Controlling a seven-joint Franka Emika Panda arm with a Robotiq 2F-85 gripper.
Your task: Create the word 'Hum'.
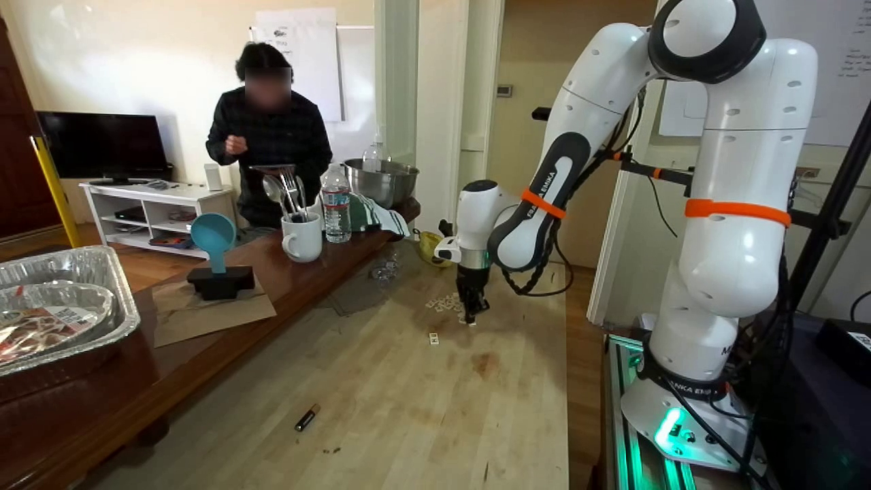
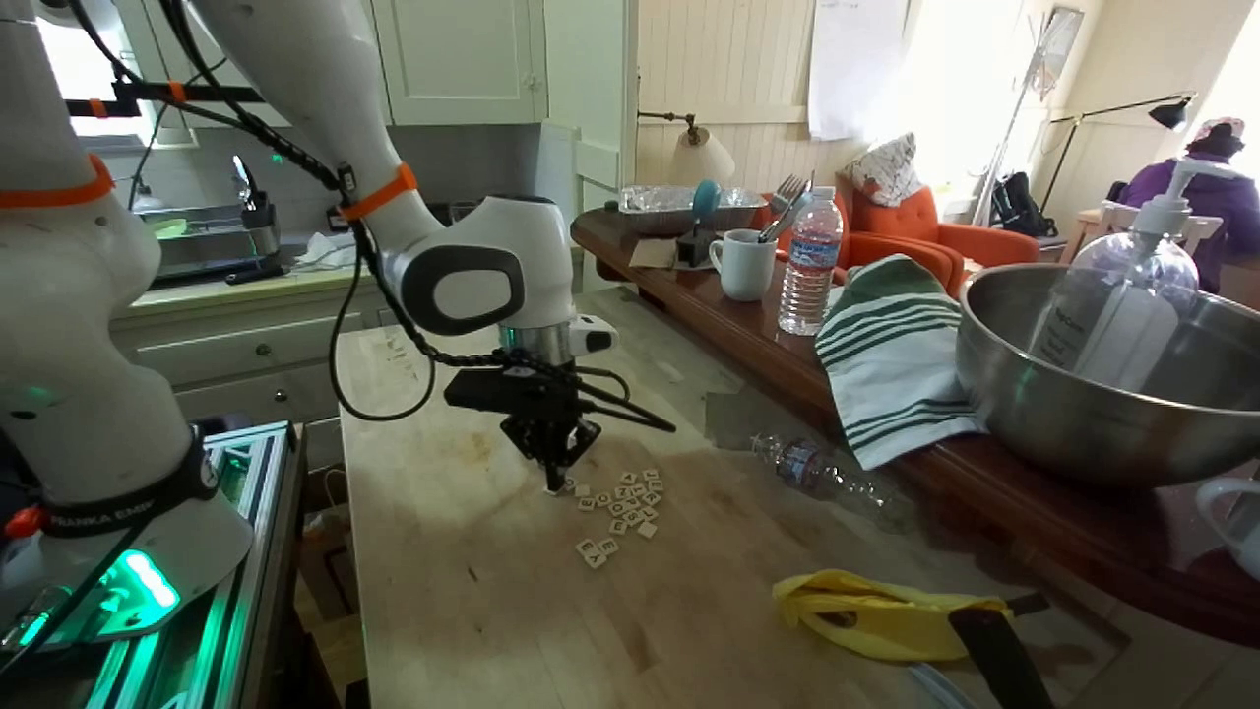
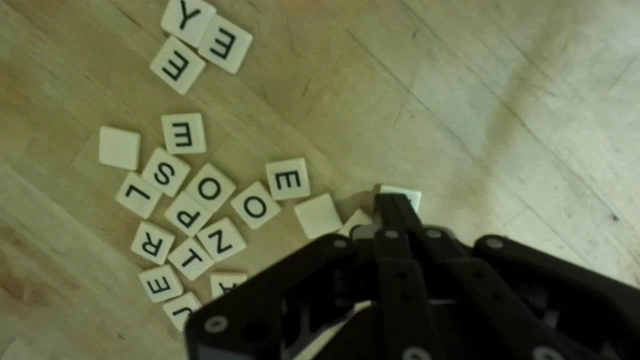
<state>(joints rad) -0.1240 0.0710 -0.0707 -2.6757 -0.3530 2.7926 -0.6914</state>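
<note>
"Wrist view: how is the pincer (image 3: 392,199) seen?"

"Clenched, nothing seen between its tips, right over a tile (image 3: 413,194) at the edge of the heap (image 3: 189,213). If a slide is intended, light pressure should be used and the neighbouring tile (image 3: 356,220) spared."

"And elsewhere?"

"In an exterior view a pale patch (image 1: 433,338) (one tile or two, unclear), perhaps the word begun, is shown; from the wrist it cannot be picked out."

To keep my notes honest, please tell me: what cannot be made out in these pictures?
Wrist view: the letter on the tile at the gripper, which covers most of it.
Wrist view: the undersides of the blank tiles, facing down.
In an exterior view: letters on the clustered tiles, too small to read.
In an exterior view: the person's face, blurred.
In an exterior view: a mug, cut off by the right edge.
</note>
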